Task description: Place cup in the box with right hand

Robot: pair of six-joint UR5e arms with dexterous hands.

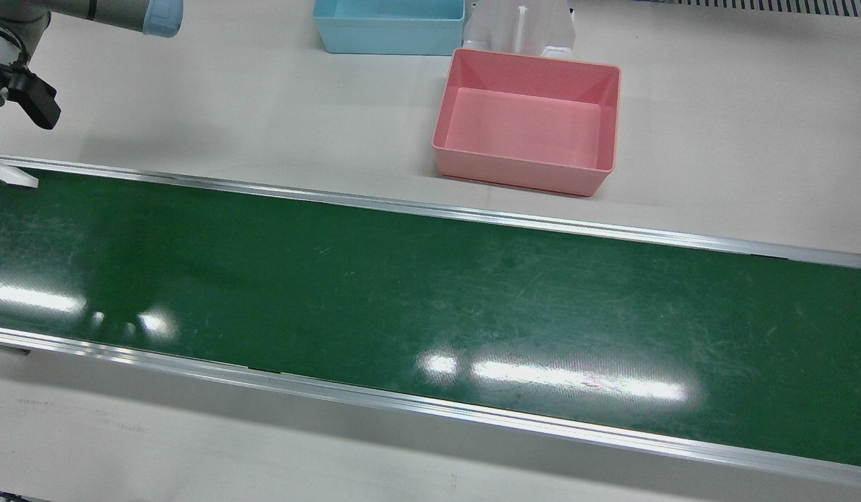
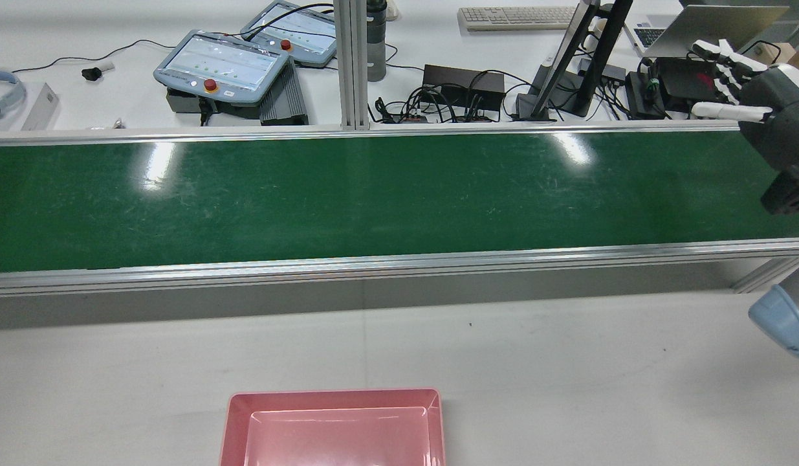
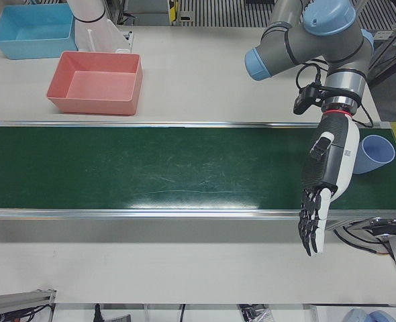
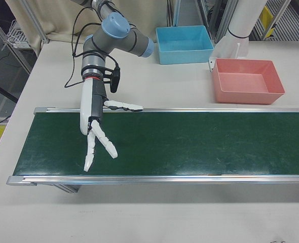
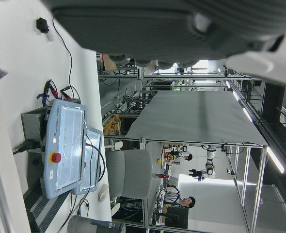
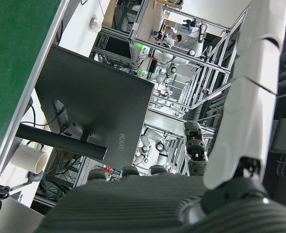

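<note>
Only in the left-front view is the cup (image 3: 379, 153) seen: a pale blue cup with a wide round mouth, set at the far end of the belt (image 3: 151, 168) on that view's right, just beside the left hand's forearm and partly hidden by it; whether it stands upright or leans cannot be told. The left hand (image 3: 322, 191), dark on its palm side, is shown there too, held over the belt's near edge with its fingers (image 3: 311, 228) stretched straight, slightly parted and closed on nothing. The right hand (image 4: 95, 129) is best seen in the right-front view, over the opposite end of the belt, white, its fingers (image 4: 103, 143) fanned wide and its thumb stuck out sideways, nothing held. In the rear view most of the hand, with its fingers (image 2: 722, 53) and thumb, is caught at the right edge. The pink box (image 1: 521, 174) is shown empty in the front view, on the table beyond the belt, with a blue box (image 1: 388, 43) near it. The cup and the pink box are well apart.
</note>
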